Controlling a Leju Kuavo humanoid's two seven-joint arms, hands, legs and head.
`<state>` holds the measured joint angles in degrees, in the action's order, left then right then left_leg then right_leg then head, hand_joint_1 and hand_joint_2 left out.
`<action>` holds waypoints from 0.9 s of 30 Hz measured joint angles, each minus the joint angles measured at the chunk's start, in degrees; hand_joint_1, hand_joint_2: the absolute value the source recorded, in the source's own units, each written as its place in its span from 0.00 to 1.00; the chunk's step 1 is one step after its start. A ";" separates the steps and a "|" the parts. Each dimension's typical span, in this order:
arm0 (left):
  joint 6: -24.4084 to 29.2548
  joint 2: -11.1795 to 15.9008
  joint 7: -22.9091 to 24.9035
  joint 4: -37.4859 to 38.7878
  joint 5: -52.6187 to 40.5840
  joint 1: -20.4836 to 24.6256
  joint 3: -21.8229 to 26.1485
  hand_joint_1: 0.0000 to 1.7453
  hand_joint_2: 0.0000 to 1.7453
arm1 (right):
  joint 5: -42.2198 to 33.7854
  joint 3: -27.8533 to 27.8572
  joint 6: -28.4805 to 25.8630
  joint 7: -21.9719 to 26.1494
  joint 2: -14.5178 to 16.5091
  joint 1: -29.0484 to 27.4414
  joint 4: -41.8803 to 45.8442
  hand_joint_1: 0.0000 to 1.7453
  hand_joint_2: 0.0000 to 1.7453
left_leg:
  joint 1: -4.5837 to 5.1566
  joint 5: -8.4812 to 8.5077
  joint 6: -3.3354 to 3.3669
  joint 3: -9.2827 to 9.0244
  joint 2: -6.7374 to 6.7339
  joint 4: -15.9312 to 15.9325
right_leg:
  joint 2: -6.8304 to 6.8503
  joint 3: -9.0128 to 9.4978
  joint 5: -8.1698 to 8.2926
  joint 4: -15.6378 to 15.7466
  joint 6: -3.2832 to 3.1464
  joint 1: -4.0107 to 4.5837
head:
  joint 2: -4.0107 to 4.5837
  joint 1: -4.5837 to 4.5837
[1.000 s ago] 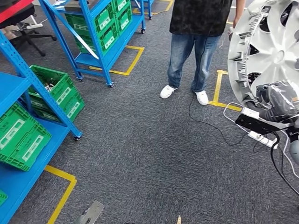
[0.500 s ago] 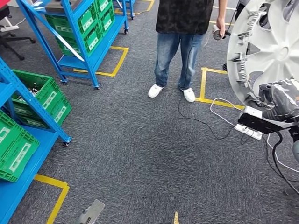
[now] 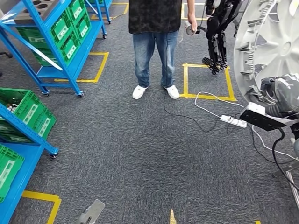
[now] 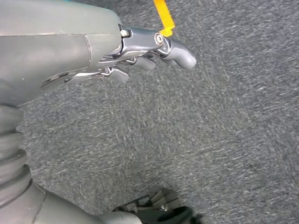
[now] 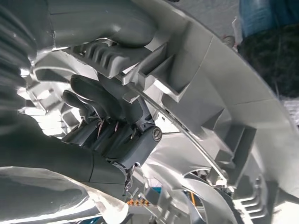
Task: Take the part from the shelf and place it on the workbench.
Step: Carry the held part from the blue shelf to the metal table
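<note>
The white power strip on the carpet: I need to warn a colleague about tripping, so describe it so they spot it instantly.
Find the yellow taped square on the grey carpet, beside the standing person's white shoes. Just off its near right corner lies the white oblong power strip. White and black cables run to it, and nothing else on the carpet there is white and bar-shaped.

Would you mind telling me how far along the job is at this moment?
Done: the hubcap is off the shelf, gripped at its rim by the right hand. In hand: carrying it over the carpet; left hand holds nothing. Left: setting it on a workbench.
</note>
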<state>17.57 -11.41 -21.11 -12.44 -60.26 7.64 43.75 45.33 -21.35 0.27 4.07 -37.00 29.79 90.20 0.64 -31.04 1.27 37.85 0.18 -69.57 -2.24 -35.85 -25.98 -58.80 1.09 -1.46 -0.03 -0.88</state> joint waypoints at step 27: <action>0.05 0.31 -0.33 0.00 0.56 -0.04 -0.43 0.00 1.00 | 4.89 -5.06 0.31 3.80 1.72 0.70 8.81 1.00 1.00 | -0.05 -4.28 -0.82 1.75 -0.73 -4.09 | 1.52 0.31 -0.14 0.22 -0.38 0.29 | 0.01 -0.14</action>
<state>17.62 -11.10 -21.45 -12.44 -59.70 7.61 43.32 50.21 -26.41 0.58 7.87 -35.29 30.49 99.01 0.59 -35.32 0.45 39.60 -0.55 -73.66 -0.71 -35.54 -26.11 -58.58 0.72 -1.17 -0.02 -1.02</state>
